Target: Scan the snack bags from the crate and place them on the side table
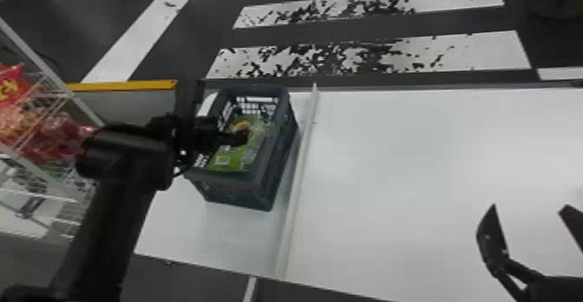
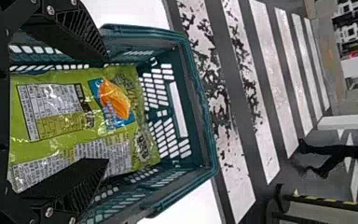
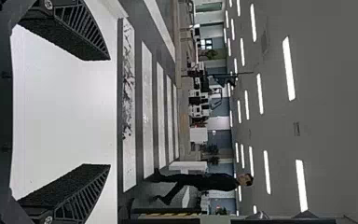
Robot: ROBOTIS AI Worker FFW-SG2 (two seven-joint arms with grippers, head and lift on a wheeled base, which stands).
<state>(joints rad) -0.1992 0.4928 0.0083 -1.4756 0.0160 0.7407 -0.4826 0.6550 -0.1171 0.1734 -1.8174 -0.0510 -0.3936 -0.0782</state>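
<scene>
Lining up a grab on the green bag

So the left gripper (image 2: pixel 105 108) is spread open over the snack bag (image 2: pixel 116 109), which lies in the crate (image 1: pixel 273 179), not clamped. Guessing the fingers are wide so they can straddle it and pinch from both sides, since it's lying pretty flat. Right gripper (image 3: pixel 109 112) is open too, over the white tabletop (image 1: pixel 412 171), probably waiting its turn. Bag itself: shiny, crinkly lime-green plastic, pale print panels facing up, plus an orange-and-blue patch.
</scene>
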